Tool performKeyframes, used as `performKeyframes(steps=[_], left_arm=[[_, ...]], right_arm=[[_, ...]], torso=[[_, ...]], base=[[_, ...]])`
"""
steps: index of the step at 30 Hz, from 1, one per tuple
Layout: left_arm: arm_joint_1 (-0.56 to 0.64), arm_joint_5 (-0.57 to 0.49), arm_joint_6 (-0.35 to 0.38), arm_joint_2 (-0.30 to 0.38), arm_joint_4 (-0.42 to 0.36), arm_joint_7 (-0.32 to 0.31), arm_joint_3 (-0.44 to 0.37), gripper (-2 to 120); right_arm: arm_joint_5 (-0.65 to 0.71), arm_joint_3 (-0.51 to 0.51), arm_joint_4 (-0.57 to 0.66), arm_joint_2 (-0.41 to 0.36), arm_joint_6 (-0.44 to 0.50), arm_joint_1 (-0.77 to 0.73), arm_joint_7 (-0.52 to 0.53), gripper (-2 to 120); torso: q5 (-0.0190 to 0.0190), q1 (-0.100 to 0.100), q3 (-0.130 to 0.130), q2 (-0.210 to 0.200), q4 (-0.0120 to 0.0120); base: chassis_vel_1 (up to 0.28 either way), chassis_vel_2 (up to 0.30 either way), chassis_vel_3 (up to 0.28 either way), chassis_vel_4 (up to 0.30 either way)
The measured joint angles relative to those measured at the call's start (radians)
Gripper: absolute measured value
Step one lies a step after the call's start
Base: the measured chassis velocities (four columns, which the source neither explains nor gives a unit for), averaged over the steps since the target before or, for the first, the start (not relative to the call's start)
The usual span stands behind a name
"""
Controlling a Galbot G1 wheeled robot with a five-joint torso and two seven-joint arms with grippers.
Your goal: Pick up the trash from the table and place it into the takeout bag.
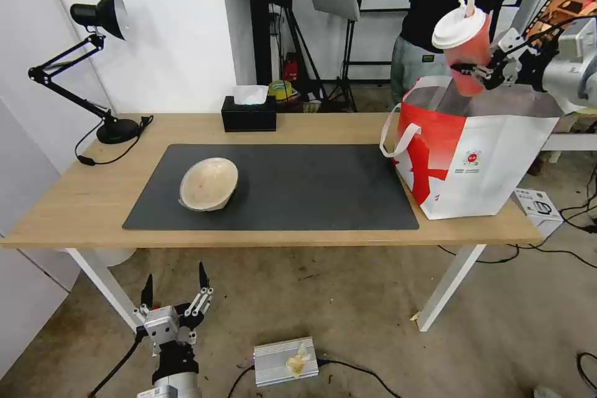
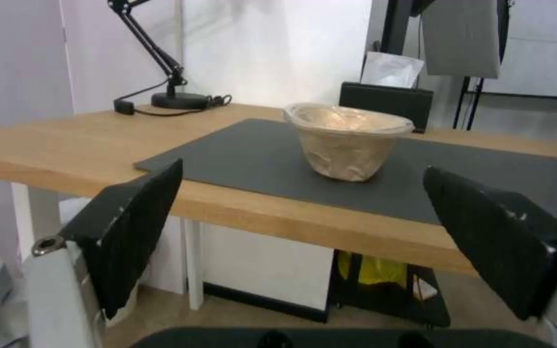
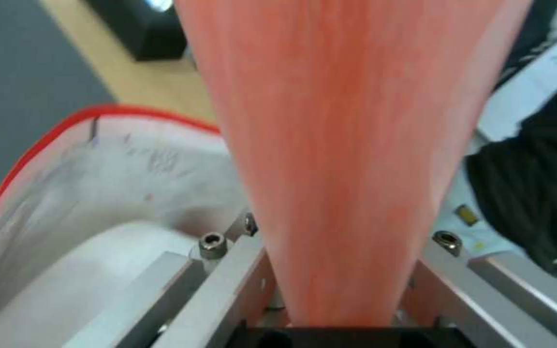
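**Red cup held over open takeout bag; beige bowl on mat**

Table (image 1: 74, 199): light wood on white legs, spanning the middle of the head view, with dark grey mat (image 1: 298, 186) across its centre.

Takeout bag (image 1: 479, 161): white and red, upright at centre right of the head view, at that end of the tabletop beside the mat. Mouth open, foil lining visible, white strap handle hanging on its left face. In the right wrist view, red-edged rim and pale lining (image 3: 98, 159) seen at left, below the cup.

Beige lidded bowl (image 1: 209, 184): left of centre on the mat, upright on its base in the head view. Central in the left wrist view (image 2: 346, 140), well apart from the bag.

Red cup with white lid (image 1: 465, 43): upper right of the head view, tilted, in the air just above the bag's opening. Clamped by right gripper (image 1: 482, 70), fingers closed on its lower body; cup wall (image 3: 349, 145) running down between the finger frames.

Black tissue box (image 1: 249, 113): upper centre, behind the mat.

Left gripper (image 1: 175, 289): bottom left, below the table edge, fingers spread wide, holding nothing.
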Motion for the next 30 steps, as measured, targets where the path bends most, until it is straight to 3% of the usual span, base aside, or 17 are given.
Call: performKeyframes(steps=[11, 30], left_arm=[[-0.001, -0.001, 0.000, 0.000, 0.001, 0.000, -0.001, 100], [-0.010, -0.004, 0.000, 0.000, 0.017, 0.001, 0.000, 100]], right_arm=[[-0.108, -0.031, -0.085, 0.027, -0.002, 0.052, -0.190, 6], [-0.265, -0.048, -0.216, 0.095, 0.025, 0.077, -0.259, 6]], torso=[[-0.0001, 0.000, 0.000, 0.000, 0.0000], [-0.0001, 0.000, 0.000, 0.000, 0.0000]], base=[[0.000, 0.000, 0.000, 0.000], [0.000, 0.000, 0.000, 0.000]])
